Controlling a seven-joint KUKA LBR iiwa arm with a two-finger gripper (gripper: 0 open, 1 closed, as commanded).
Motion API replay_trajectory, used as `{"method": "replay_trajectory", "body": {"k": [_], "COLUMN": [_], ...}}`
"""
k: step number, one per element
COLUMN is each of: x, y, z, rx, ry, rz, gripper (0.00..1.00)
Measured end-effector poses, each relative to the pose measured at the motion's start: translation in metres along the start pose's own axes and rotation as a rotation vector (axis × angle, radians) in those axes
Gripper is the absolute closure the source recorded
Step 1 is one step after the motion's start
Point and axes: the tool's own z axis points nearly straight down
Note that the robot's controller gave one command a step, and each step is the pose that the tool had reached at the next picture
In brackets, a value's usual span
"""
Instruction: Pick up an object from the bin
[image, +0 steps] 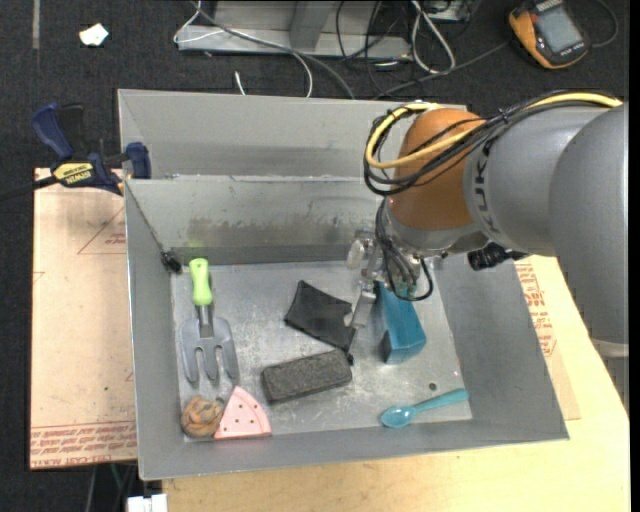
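Grey bin: blue block beside pincer

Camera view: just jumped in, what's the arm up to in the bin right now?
The arm reaches in from the right, and its gripper is low over the middle of the bin, between a black flat piece and a blue block. I cannot tell whether it grips either. A grey oblong block, a turquoise spoon, a green-handled garden fork and a pink wedge lie apart on the floor.
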Motion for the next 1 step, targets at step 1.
{"method": "replay_trajectory", "body": {"k": [1], "x": [0.0002], "y": [-0.0003], "z": [0.0003], "rx": [0.001], "ry": [0.001], "rz": [0.000], "gripper": [0.00]}}
